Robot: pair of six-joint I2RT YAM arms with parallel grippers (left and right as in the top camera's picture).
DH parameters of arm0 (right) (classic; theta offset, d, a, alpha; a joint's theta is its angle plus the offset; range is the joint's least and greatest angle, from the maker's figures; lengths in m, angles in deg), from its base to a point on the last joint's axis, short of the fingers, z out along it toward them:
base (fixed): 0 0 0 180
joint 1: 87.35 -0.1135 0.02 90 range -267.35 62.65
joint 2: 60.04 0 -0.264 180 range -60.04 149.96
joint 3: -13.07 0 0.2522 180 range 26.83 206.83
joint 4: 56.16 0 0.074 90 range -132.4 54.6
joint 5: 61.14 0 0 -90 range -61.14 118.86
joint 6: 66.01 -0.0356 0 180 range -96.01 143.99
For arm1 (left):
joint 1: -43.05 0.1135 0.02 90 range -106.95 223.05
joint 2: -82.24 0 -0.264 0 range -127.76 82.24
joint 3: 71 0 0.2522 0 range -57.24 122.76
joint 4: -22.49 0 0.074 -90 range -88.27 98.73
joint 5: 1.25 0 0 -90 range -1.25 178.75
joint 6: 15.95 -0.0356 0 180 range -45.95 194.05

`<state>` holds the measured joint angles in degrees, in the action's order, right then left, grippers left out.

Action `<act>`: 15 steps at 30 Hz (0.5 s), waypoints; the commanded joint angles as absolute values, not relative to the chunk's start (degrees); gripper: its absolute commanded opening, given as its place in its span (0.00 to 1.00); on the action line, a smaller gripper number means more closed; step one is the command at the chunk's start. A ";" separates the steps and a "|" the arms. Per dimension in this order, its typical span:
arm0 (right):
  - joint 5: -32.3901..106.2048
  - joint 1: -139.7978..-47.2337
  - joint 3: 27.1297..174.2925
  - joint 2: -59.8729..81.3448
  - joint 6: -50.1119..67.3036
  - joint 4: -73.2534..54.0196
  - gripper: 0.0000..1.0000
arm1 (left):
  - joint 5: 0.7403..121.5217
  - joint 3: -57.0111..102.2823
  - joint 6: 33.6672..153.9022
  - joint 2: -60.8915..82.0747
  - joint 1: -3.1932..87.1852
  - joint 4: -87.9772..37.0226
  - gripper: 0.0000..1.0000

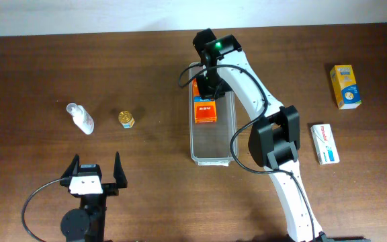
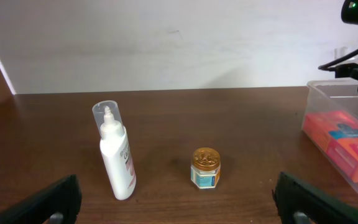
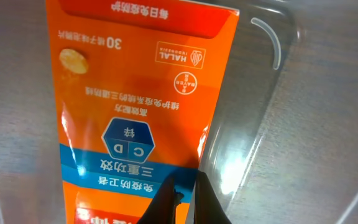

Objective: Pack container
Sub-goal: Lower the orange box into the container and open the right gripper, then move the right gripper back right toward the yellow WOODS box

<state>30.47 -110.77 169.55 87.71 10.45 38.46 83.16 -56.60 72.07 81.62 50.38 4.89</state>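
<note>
Brown desk (image 1: 46, 67); the bin (image 1: 212, 144) sits in the middle with an orange box (image 1: 205, 111) inside; the right claw (image 1: 210, 84) hangs over the box, grip hard to tell; left claw (image 1: 96, 168) released; best lift the right claw away, slowly.

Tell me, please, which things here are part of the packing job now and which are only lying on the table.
In the job now:
container
orange box lying inside it
right gripper, over that box

Lying about, perhaps to be packed later:
spray bottle
small gold-lidded jar
yellow box
white box
left gripper, open, holding nothing
</note>
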 commanded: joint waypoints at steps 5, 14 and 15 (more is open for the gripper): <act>29.73 -110.47 176.81 88.49 10.24 41.34 0.13 | 83.16 -56.73 71.37 81.94 50.27 4.59 0.99; 29.71 -107.19 190.58 88.16 10.28 48.73 0.55 | 83.16 -56.73 71.39 81.94 50.27 4.57 0.99; 29.71 -106.36 193.16 88.08 10.30 49.87 0.59 | 83.16 -56.73 71.37 81.94 50.27 4.59 0.99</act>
